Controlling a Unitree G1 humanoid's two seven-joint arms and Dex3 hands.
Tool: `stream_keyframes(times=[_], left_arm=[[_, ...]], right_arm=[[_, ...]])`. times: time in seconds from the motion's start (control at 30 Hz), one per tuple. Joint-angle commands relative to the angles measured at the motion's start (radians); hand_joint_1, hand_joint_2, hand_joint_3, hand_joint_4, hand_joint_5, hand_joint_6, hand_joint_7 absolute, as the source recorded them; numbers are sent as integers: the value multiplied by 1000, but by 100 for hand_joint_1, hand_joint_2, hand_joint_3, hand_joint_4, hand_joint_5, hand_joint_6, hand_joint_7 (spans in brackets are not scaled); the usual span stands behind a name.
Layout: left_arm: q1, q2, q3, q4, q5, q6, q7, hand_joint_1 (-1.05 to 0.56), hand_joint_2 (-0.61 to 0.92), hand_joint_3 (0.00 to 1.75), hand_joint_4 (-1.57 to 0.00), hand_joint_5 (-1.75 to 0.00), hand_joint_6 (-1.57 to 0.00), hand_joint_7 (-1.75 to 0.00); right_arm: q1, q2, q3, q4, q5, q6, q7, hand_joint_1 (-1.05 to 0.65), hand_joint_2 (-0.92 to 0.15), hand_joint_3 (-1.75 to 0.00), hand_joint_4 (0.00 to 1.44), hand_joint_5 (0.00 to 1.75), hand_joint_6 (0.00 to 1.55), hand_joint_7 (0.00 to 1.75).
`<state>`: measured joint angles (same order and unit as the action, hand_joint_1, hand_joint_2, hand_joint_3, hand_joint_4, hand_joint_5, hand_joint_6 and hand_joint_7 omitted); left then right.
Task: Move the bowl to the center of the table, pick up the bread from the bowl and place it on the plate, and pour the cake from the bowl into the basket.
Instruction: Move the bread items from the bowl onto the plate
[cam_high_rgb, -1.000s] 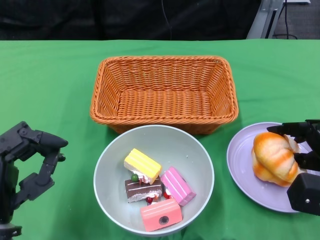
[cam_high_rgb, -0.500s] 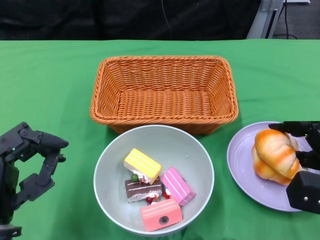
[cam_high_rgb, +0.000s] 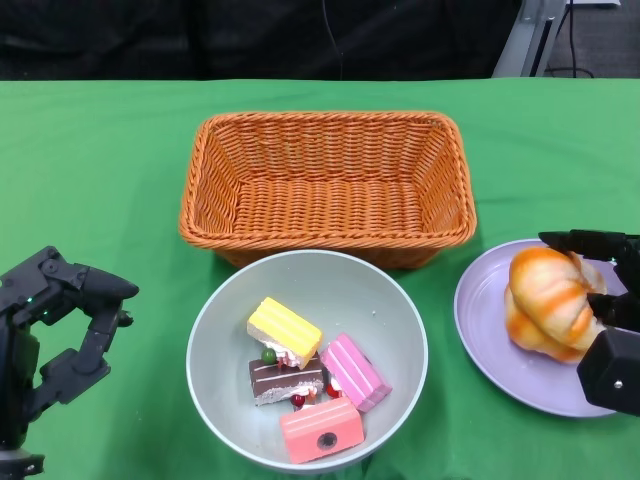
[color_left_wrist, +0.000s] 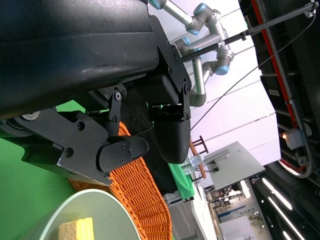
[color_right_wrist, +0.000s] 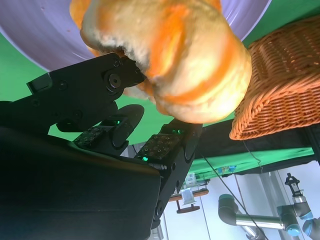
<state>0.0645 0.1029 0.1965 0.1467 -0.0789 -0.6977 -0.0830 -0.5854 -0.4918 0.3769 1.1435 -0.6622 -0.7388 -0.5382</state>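
Bread (cam_high_rgb: 545, 305) on plate (cam_high_rgb: 490, 340), right hand (cam_high_rgb: 610, 310) cupping

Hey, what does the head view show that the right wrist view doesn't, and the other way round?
Only the head view shows the bowl with its four cake pieces, the left hand holding nothing, and the whole basket.

Of the two, only the right wrist view shows the room beyond the table, including a grey robot arm.

Both show the right hand around the bread on the purple plate, plus part of the basket and the green table.
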Motion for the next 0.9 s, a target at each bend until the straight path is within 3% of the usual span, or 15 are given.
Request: stream_keyframes(times=[0.03,0.43,0.63,0.77,0.9], left_arm=[[9,18,6,-3,-9,0,-9,0,78,68,-75,-140,-79,-109],[6,18,13,7,-2,-13,-10,0,79,67,-75,-139,-80,-106],[4,20,10,11,-9,-16,-19,0,78,67,-74,-140,-80,-109],[2,16,9,10,-7,-11,-14,0,78,68,-75,-141,-79,-110],[1,16,9,15,-15,-13,-19,0,78,67,-74,-140,-79,-110]], right_arm=[[17,-27,-17,-25,25,-2,23,-15,-83,0,75,1,68,0],[29,-34,-48,-47,65,-15,88,-19,-83,-1,74,0,67,0],[34,-39,-62,-64,81,-6,134,-30,-85,-1,67,0,63,0],[22,-57,-71,-76,110,46,255,-34,-89,-2,57,0,52,0],[23,-63,-88,-98,138,67,329,-31,-89,-1,57,0,50,0]])
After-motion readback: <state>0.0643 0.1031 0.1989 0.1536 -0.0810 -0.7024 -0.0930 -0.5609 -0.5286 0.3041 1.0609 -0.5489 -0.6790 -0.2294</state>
